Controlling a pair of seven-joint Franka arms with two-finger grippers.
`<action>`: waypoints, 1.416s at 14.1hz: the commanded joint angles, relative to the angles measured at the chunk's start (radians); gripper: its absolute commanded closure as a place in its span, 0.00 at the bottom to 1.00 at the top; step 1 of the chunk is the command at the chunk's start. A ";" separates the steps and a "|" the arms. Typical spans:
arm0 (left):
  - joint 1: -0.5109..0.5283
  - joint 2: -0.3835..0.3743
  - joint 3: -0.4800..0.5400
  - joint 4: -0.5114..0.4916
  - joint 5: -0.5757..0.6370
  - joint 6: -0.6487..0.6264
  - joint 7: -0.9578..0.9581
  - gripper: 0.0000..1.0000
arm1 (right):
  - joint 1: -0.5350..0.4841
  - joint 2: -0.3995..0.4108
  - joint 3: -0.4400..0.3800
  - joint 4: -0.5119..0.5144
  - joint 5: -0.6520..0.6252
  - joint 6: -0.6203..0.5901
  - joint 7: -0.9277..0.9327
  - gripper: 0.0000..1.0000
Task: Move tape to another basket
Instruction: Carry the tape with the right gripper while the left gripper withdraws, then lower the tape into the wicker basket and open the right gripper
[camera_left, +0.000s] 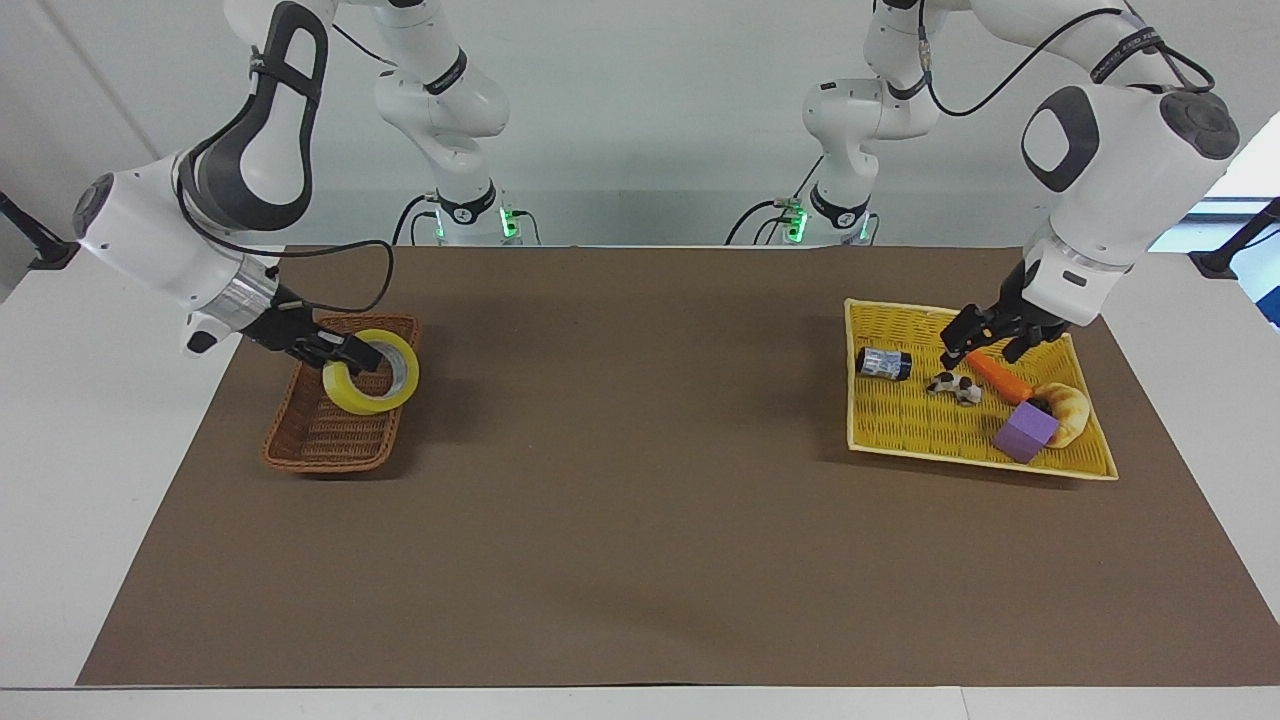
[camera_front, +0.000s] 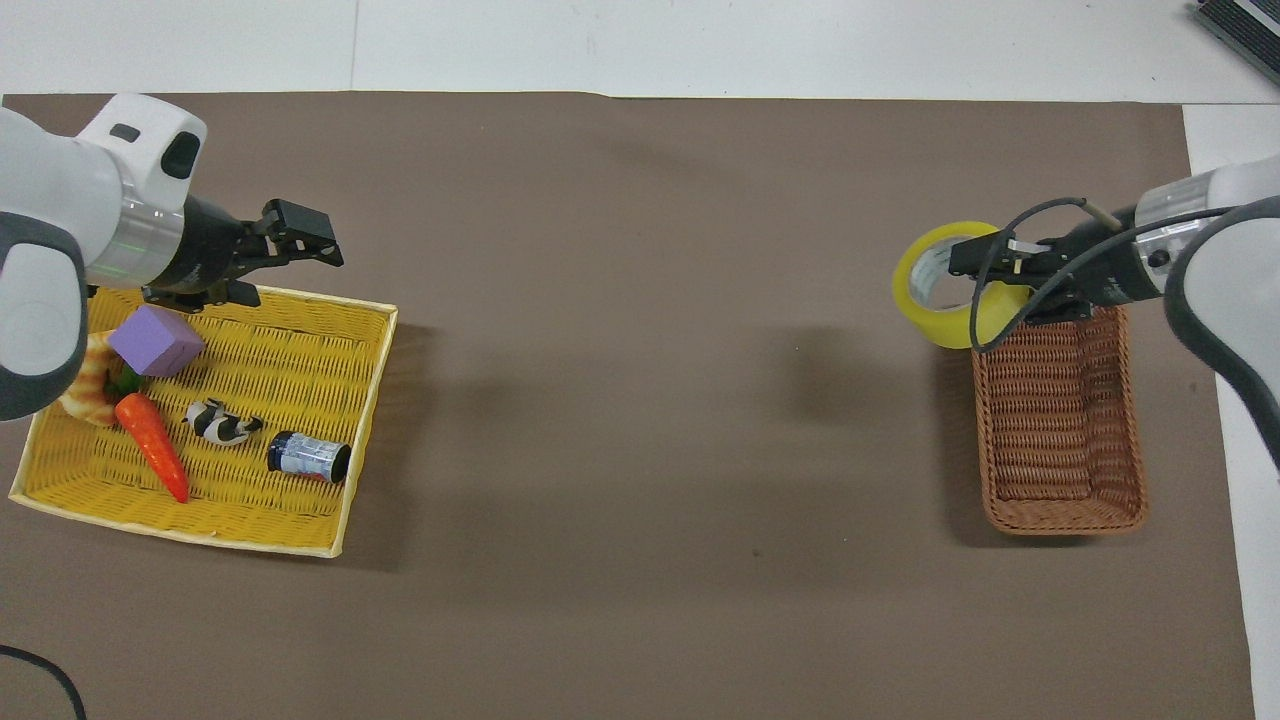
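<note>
The yellow tape (camera_left: 385, 398) hangs from my right gripper (camera_left: 352, 356), which is shut on the roll's wall, with one finger through its hole. The roll is held in the air over the rim of the brown wicker basket (camera_left: 330, 430) on the side toward the table's middle. In the overhead view the tape (camera_front: 928, 310) and right gripper (camera_front: 978, 262) show at the edge of the basket (camera_front: 1060, 440). The basket is empty. My left gripper (camera_left: 983, 342) is open and empty in the air over the yellow tray basket (camera_left: 900, 440); it also shows in the overhead view (camera_front: 292, 262).
The yellow tray basket (camera_front: 355, 440) at the left arm's end holds a small can (camera_left: 885, 363), a cow figurine (camera_left: 955, 387), a carrot (camera_left: 995, 375), a purple block (camera_left: 1025, 432) and a bread piece (camera_left: 1070, 405). A brown mat (camera_left: 640, 520) covers the table.
</note>
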 joint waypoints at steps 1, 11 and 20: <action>0.005 -0.015 -0.012 0.068 0.088 -0.129 0.058 0.00 | -0.062 -0.029 0.013 -0.091 -0.029 0.040 -0.133 1.00; 0.008 -0.084 -0.011 0.064 0.088 -0.199 0.128 0.00 | -0.092 -0.012 0.014 -0.192 -0.062 0.163 -0.254 1.00; 0.009 -0.089 -0.011 0.062 0.076 -0.224 0.126 0.00 | -0.115 0.034 0.016 -0.180 -0.072 0.171 -0.311 0.00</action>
